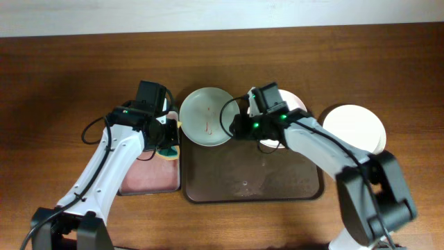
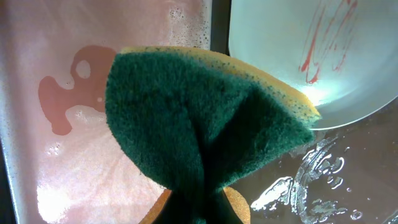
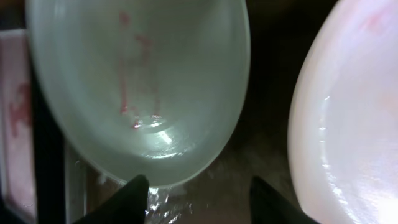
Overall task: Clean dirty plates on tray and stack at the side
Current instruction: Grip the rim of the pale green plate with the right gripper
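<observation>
The left gripper point(image 1: 165, 141) pinches the green sponge point(image 2: 199, 118) just beside the red-streaked plate point(image 3: 137, 74) at the tray's point(image 1: 277, 186) far left corner. The right gripper point(image 3: 202, 199) is closing at the plate's rim.

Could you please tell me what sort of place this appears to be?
Probably a lab dishwashing station: a wet brown tray on a wooden table, a red-streaked pale green plate, and a green scouring sponge in the left gripper.
</observation>
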Robot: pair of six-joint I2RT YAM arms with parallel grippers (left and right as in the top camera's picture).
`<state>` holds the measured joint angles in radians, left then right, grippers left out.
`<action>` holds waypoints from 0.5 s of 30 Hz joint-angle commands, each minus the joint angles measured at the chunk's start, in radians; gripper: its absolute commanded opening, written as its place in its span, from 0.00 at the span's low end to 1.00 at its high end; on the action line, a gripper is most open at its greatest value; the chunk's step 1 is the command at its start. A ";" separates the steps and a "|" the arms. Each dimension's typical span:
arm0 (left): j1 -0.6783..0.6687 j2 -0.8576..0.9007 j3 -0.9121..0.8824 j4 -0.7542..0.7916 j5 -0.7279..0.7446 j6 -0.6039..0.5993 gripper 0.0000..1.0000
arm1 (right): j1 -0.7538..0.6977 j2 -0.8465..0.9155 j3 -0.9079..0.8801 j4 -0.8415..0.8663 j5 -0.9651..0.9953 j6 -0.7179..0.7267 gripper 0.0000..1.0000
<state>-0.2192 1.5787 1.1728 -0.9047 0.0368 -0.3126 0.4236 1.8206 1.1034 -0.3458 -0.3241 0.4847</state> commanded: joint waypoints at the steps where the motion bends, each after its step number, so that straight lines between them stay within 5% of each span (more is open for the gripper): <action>1: 0.006 -0.003 -0.003 0.002 -0.003 0.015 0.00 | 0.017 0.076 0.011 0.050 0.017 0.101 0.48; 4: 0.006 -0.003 -0.003 0.002 -0.003 0.015 0.00 | 0.031 0.098 0.011 0.062 -0.029 0.100 0.21; 7: 0.006 -0.003 -0.003 0.002 -0.003 0.015 0.00 | 0.036 0.098 0.011 0.001 -0.124 0.100 0.08; 15: 0.006 -0.003 -0.004 0.002 -0.003 0.015 0.00 | 0.036 0.098 0.011 -0.419 -0.241 0.100 0.04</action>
<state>-0.2192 1.5791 1.1721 -0.9016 0.0368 -0.3126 0.4522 1.9087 1.1175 -0.7364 -0.5602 0.5900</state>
